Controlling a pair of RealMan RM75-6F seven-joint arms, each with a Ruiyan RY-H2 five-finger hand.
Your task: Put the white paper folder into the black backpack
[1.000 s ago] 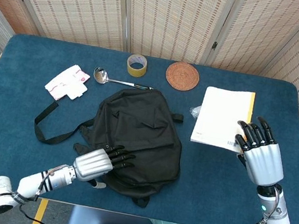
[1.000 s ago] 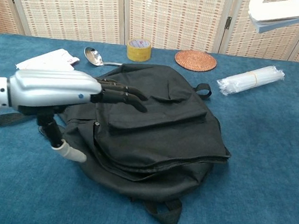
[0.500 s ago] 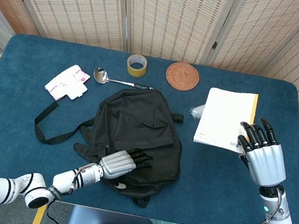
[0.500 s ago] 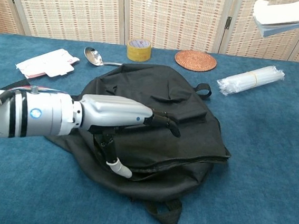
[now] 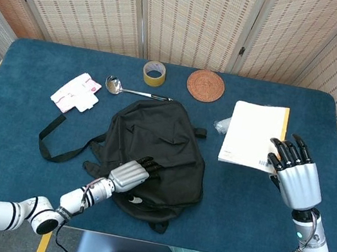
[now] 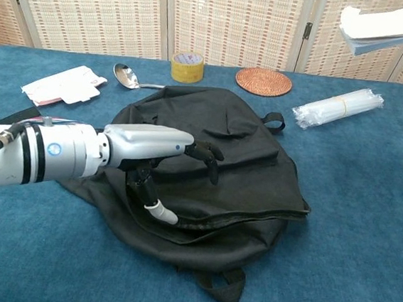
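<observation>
The black backpack (image 5: 157, 150) lies flat in the middle of the blue table, straps trailing left. My left hand (image 5: 130, 175) rests on its near left part. In the chest view the left hand (image 6: 151, 150) has its fingers (image 6: 207, 155) bent down onto the fabric and its thumb apart below; no fold shows between them. My right hand (image 5: 294, 174) holds the white paper folder (image 5: 253, 133) by its near right corner, lifted above the table right of the backpack. The chest view shows only the folder's edge (image 6: 388, 26), at the top right.
Along the far side lie a yellow tape roll (image 5: 154, 72), a woven coaster (image 5: 206, 84) and a metal spoon (image 5: 115, 85). A white and pink packet (image 5: 76, 92) lies at the left. A clear-wrapped bundle (image 6: 338, 107) lies under the raised folder.
My left hand has moved further in across the backpack and its straight fingers have curled down onto the fabric. The right hand and folder have barely moved.
</observation>
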